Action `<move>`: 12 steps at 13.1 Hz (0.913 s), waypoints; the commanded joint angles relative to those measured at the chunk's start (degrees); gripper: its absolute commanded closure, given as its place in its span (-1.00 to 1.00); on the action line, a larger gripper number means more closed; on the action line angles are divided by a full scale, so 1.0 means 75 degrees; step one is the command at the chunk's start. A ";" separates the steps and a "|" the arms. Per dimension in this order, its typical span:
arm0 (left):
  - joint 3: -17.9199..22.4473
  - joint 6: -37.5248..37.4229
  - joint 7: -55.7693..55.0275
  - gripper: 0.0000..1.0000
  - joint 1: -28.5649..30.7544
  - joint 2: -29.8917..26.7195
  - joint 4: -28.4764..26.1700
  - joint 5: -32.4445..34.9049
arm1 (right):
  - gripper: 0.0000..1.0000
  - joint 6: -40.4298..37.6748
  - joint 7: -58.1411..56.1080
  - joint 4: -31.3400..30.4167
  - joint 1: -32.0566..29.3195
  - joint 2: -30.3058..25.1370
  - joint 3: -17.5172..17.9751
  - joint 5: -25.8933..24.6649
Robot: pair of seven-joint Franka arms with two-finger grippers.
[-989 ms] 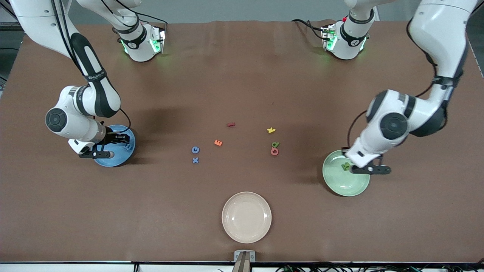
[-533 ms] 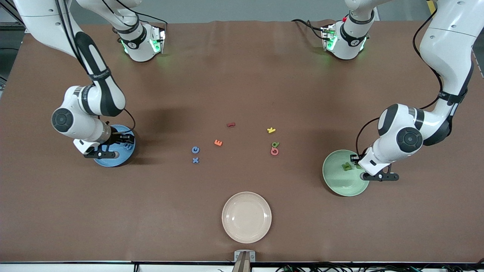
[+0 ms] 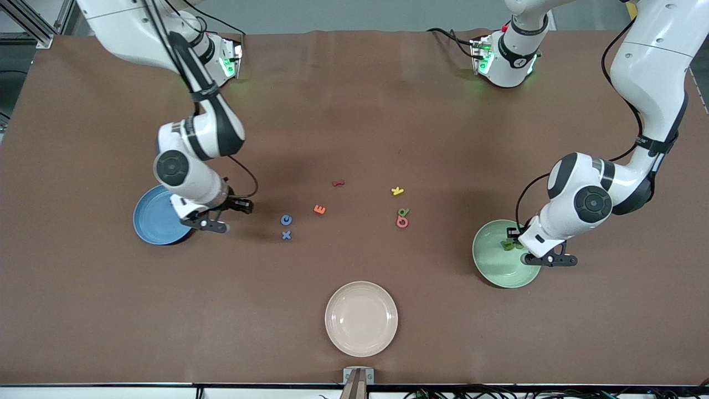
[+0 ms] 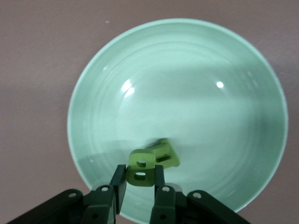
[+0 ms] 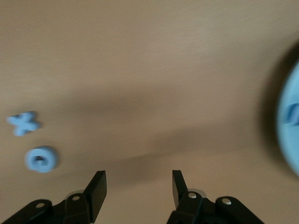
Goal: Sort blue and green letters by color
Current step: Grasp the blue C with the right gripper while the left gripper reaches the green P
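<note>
Table read as a clock from the front cam, 12 at the robots' bases. L gripper (image 4: 140, 176) hangs over the green plate (image 3: 490, 269), approx. 4 o'clock on the table, its fingers clenched on a green letter (image 4: 140, 171) w/ two holes. A second green letter (image 4: 164, 155) lies in the plate, touching the held one.

R gripper (image 3: 232, 217) is over bare table between the blue plate (image 3: 150, 221) at 9 o'clock and the blue C (image 3: 286, 220); fingers apart, nothing in them. Blue X (image 3: 286, 235) sits at 6 o'clock of the C, just beside it. One blue piece (image 5: 293, 114) shows in the blue plate; shape too blurred to tell.

Near centre: orange E (image 3: 319, 209), dark red letter (image 3: 338, 182), yellow K (image 3: 397, 191). A third green letter (image 3: 404, 211) lies on the table at 12 o'clock of the pink Q (image 3: 402, 222), touching it. Cream plate (image 3: 361, 318) at 6 o'clock.
</note>
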 commanded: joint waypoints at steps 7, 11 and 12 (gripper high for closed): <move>-0.0022 0.0085 -0.0117 0.60 -0.0126 0.0383 0.0301 0.0155 | -0.29 -0.0027 0.0856 0.2030 0.0970 0.1870 -0.0065 0.0777; -0.0034 0.0073 -0.0117 -1.00 -0.0126 0.0302 0.0290 0.0155 | -0.27 0.0008 0.0856 0.2160 0.1017 0.2024 -0.0065 0.0777; -0.0092 0.0073 -0.0117 -1.00 -0.0126 0.0232 0.0301 0.0155 | -0.22 0.0008 0.0856 0.2160 0.1017 0.2024 -0.0065 0.0766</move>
